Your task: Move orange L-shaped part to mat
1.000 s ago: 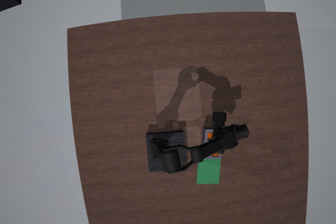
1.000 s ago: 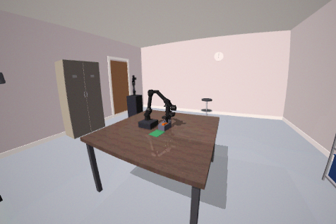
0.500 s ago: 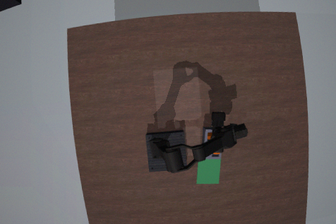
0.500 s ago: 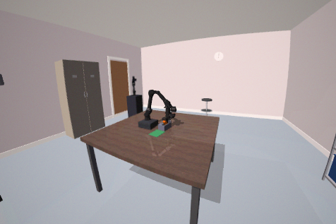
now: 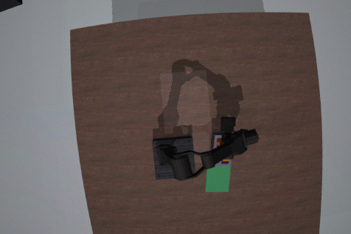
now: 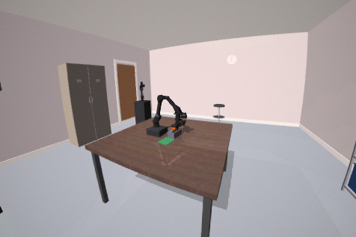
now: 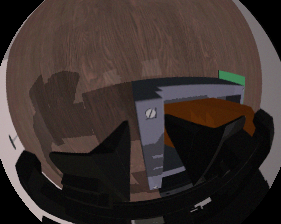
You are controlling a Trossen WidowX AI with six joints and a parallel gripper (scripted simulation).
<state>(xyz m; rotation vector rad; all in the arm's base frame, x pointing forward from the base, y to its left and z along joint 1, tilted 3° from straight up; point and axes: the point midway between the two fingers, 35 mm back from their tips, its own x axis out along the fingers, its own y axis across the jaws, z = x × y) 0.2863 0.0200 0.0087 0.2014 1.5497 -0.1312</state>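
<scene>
The orange part is tilted in the grey tray. Its end toward the green mat stands raised, with dark pocket floor showing under it. My gripper is partly open with nothing held between the fingers. In the wrist view, the left finger is outside the tray's end wall and the right finger is over the part's near end, low against it. The fingertip contact and the lower end of the part are hidden by the finger.
The wooden table carries the arm's dark base beside the tray. The green mat adjoins the tray's far end from my fingers. A screw head shows on the tray's end wall.
</scene>
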